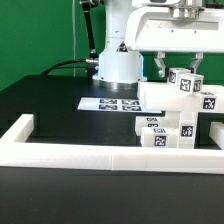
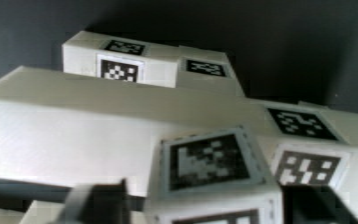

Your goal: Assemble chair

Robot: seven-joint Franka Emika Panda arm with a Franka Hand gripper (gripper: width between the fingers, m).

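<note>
Hovering over the parts, my end effector (image 1: 178,66) is showing dark fingers; whether it is gripping, I cannot tell. Chunky white plastic tagged chair pieces (image 1: 172,112) are sitting on the black bench (image 1: 45,105). Wrist view: those tagged blocks (image 2: 149,100) are filling the frame, close below me.

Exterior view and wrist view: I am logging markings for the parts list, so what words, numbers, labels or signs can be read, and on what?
No words, numbers or brand names are readable in either view.
Chair parts: black-and-white square tags only, patterns, no text.
Marker board: the same kind of tags, no text.
Wrist view: tags blurred; no lettering.
</note>
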